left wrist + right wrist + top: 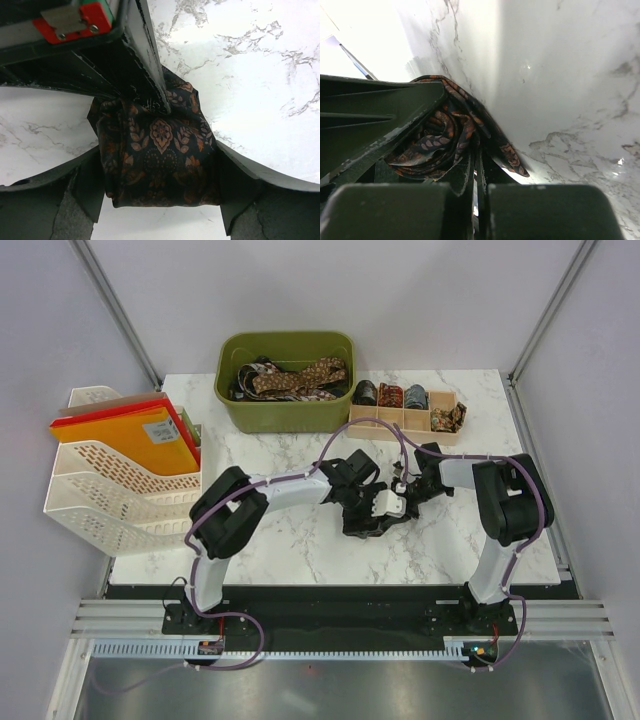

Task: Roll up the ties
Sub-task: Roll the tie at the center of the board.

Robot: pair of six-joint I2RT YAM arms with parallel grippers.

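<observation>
A dark tie (160, 150) with orange leaf print is wound into a fat roll at the table's middle (362, 525). My left gripper (160, 200) stands wide around it, and the roll fills the gap and brushes both fingers (75, 200). My right gripper (476, 155) is shut with its tips at the roll's outer side, and the tie's coils (430, 142) lie beside them. In the left wrist view the right fingers (145, 75) reach the roll from above. From the top view both grippers (375, 512) (397, 502) meet over the roll.
An olive bin (240, 410) at the back holds several loose ties (300, 377). A wooden divider box (440, 430) to its right holds rolled ties (390, 395). A white file rack (110, 500) with folders stands at the left edge.
</observation>
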